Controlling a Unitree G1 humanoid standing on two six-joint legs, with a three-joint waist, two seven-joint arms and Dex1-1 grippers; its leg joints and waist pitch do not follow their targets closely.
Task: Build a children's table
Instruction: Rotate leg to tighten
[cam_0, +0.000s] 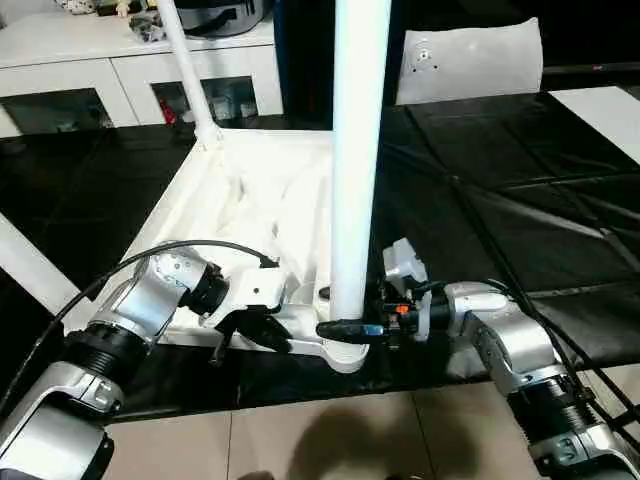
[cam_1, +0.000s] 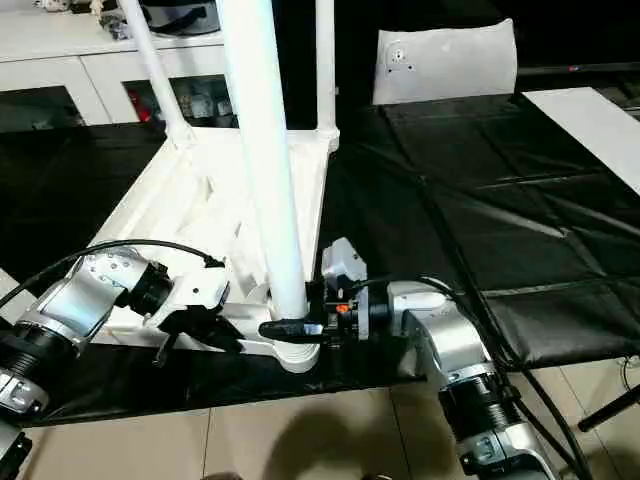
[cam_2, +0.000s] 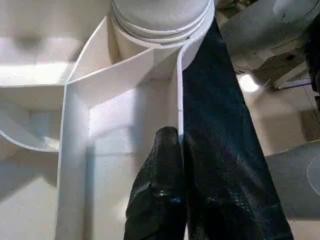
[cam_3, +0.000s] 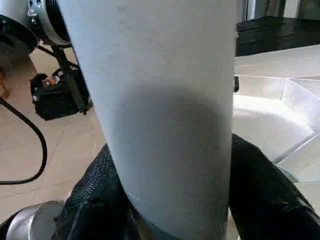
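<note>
white tabletop (cam_0: 250, 210) upside down on black worktop (cam_0: 520, 200) | right fingers (cam_3: 265, 190) clasp upright leg (cam_0: 358, 150) at corner socket | left fingers (cam_2: 160, 190) pinched on tabletop rim

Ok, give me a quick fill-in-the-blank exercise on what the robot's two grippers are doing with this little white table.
1. The right gripper is closed around an upright white ____.
2. The left gripper pinches the tabletop's ____.
3. The tabletop lies ribbed side ____ on the black work table.

Missing words: leg; rim; up

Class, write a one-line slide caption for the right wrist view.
Right gripper clasps a white table leg standing upright in the upturned tabletop.
</note>
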